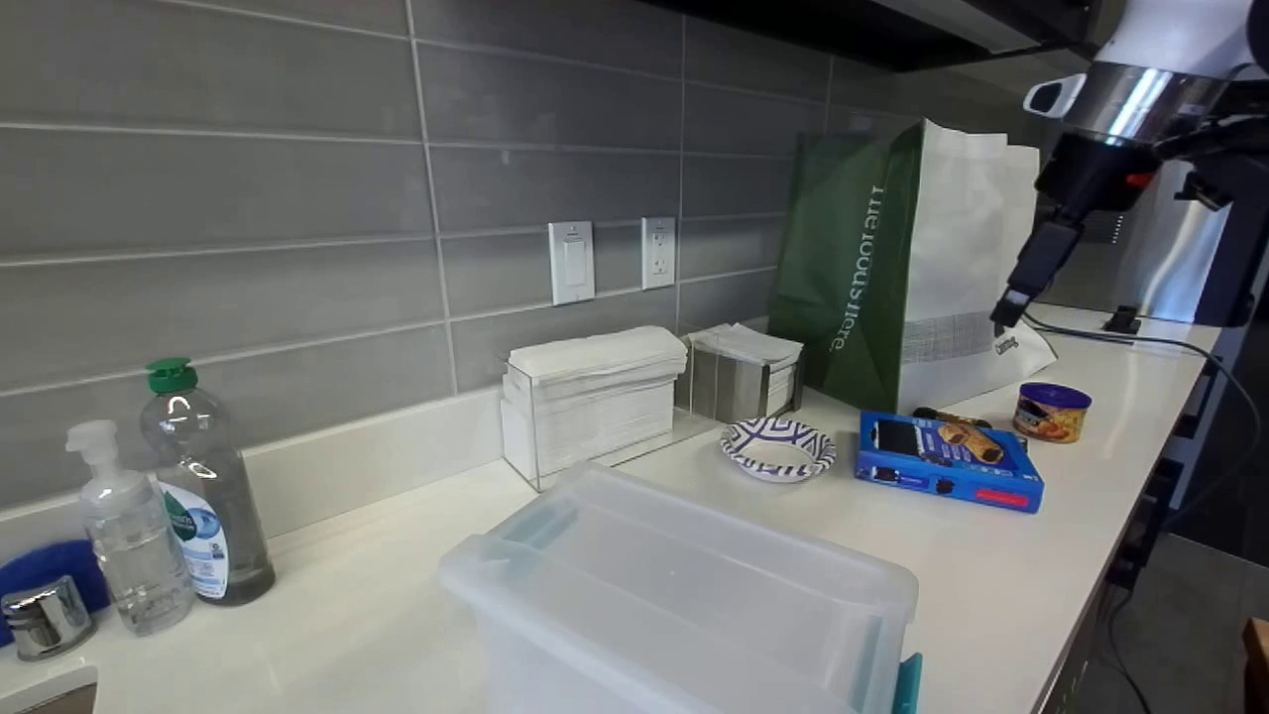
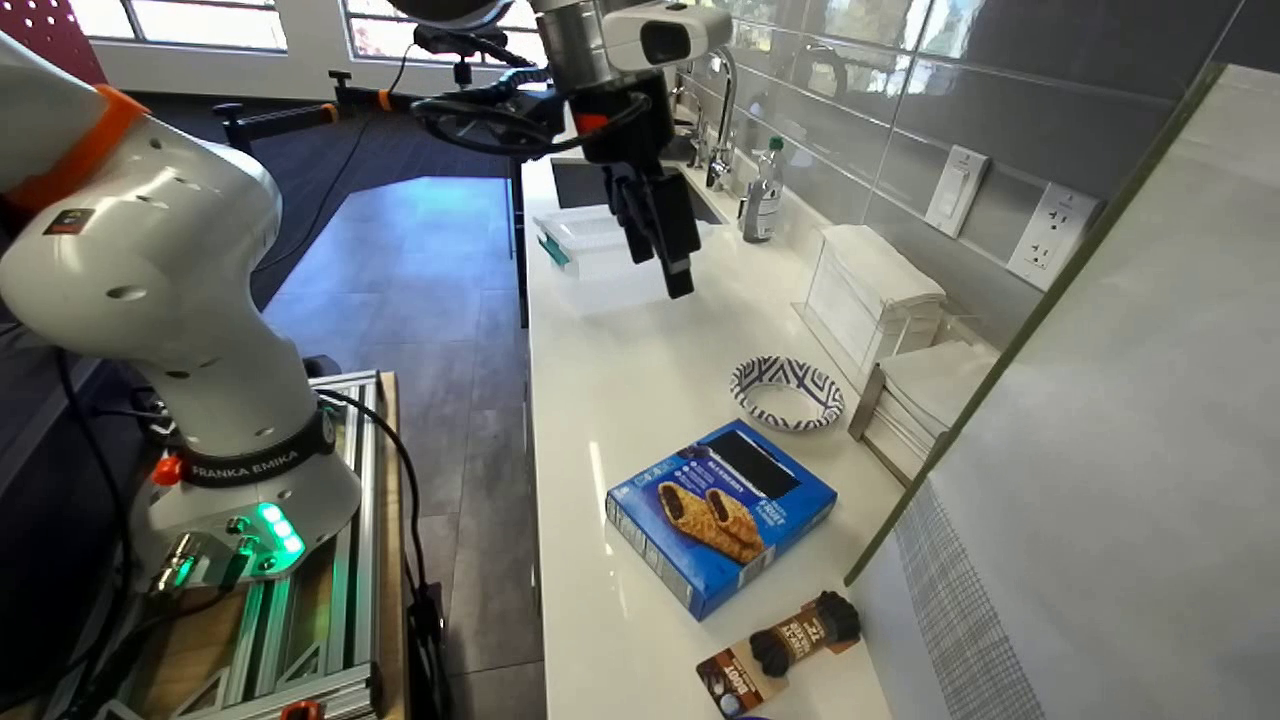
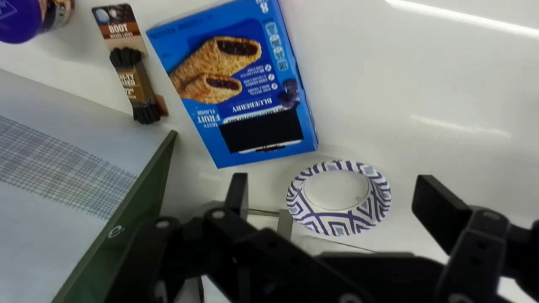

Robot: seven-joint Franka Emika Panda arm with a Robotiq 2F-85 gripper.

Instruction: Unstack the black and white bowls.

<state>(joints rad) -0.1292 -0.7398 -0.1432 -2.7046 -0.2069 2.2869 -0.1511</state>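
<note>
The patterned bowls show as one round white shape with dark blue-purple markings, upright on the white counter, in both exterior views (image 1: 778, 451) (image 2: 787, 395) and in the wrist view (image 3: 337, 214). Only one rim stands out; I cannot tell how many bowls are nested there. My gripper (image 3: 331, 187) is open and empty, with its fingers wide apart on either side of the bowls in the wrist view. In both exterior views the gripper (image 1: 1005, 309) (image 2: 662, 272) hangs well above the counter, apart from the bowls.
A blue snack box (image 2: 720, 510) lies beside the bowls. Napkin holders (image 1: 595, 397) (image 2: 900, 400) stand close behind them, near the wall. A tall paper bag (image 1: 952, 268), boot laces (image 2: 780, 650), a blue-lidded can (image 1: 1051, 412) and a translucent tub (image 1: 684, 595) are also on the counter.
</note>
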